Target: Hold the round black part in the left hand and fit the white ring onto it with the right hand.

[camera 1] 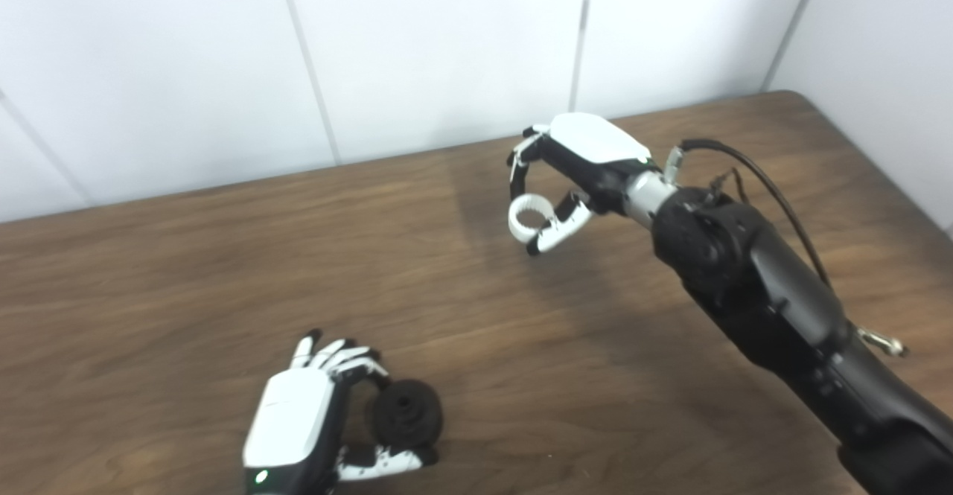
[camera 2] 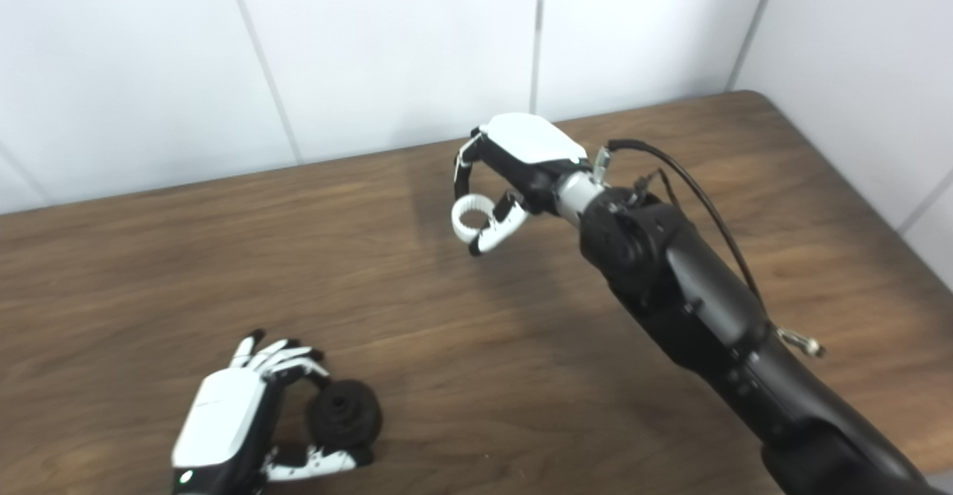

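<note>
My left hand (camera 1: 305,420) is low at the front left of the wooden table (camera 1: 223,272), shut on the round black part (camera 1: 408,413), pinching it between fingers and thumb with its face turned to the right. My right hand (camera 1: 569,175) is raised over the far middle of the table, shut on the white ring (camera 1: 527,216), which hangs between its fingertips and thumb. The ring is well apart from the black part, up and to the right of it. Both also show in the right eye view: black part (camera 2: 346,413), ring (camera 2: 470,216).
The right forearm (camera 1: 782,316) reaches diagonally in from the bottom right, with a black cable (camera 1: 752,175) looping over its wrist. White panelled walls (camera 1: 417,48) stand behind and to the right of the table. The table's right edge (camera 1: 878,167) runs close to the wall.
</note>
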Robot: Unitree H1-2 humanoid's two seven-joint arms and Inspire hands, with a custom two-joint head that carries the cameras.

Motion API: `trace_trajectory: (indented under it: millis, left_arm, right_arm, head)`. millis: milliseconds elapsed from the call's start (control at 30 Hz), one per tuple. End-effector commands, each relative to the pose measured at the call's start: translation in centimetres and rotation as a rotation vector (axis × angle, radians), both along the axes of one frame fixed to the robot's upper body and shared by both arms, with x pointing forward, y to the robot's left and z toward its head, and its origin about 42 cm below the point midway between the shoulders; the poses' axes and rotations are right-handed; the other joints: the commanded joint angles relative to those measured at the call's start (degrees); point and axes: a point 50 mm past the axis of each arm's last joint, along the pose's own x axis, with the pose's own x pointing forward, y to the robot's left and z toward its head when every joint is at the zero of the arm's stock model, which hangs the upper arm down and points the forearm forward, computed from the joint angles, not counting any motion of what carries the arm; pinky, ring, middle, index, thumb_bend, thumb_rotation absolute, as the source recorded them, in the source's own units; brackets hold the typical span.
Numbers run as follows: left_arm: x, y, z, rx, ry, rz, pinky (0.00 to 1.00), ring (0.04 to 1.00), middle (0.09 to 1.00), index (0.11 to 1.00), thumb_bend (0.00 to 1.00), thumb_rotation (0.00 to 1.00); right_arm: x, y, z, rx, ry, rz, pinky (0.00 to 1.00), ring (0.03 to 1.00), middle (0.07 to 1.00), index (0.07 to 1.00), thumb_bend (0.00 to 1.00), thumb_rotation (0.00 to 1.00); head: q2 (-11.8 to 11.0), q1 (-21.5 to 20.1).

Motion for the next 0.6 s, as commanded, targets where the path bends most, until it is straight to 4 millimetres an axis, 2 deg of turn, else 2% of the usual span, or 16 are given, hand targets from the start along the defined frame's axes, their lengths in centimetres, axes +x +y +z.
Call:
trace_trajectory:
  millis: [0, 200, 333, 567]
  left_arm:
    - [-0.8, -0.5, -1.0, 0.050, 0.070, 0.001, 1.00, 0.868, 0.762, 0.483, 0.52, 0.05]
    - [-0.8, -1.7, -0.8, 0.055, 0.084, 0.012, 1.00, 0.882, 0.773, 0.482, 0.52, 0.05]
    - [-0.8, -2.2, -0.6, 0.058, 0.087, 0.018, 1.00, 0.884, 0.771, 0.483, 0.52, 0.05]
    - [-0.8, -2.6, -0.4, 0.058, 0.100, 0.026, 1.00, 0.886, 0.774, 0.483, 0.52, 0.05]
  right_arm:
    - [-0.7, 1.3, 2.0, 0.001, -0.052, 0.054, 0.86, 0.923, 0.793, 0.485, 0.52, 0.14]
    - [-3.2, 4.2, 1.8, 0.032, -0.002, 0.182, 0.85, 0.938, 0.807, 0.485, 0.52, 0.14]
    - [-4.7, 5.8, 1.5, 0.035, -0.005, 0.270, 0.93, 0.929, 0.799, 0.484, 0.52, 0.14]
    - [-6.6, 7.6, 0.8, 0.009, 0.014, 0.375, 0.95, 0.927, 0.807, 0.484, 0.52, 0.14]
  head:
    - [0.3, 1.2]
    - [1.2, 4.3]
    - [1.9, 5.5]
    - [2.9, 6.5]
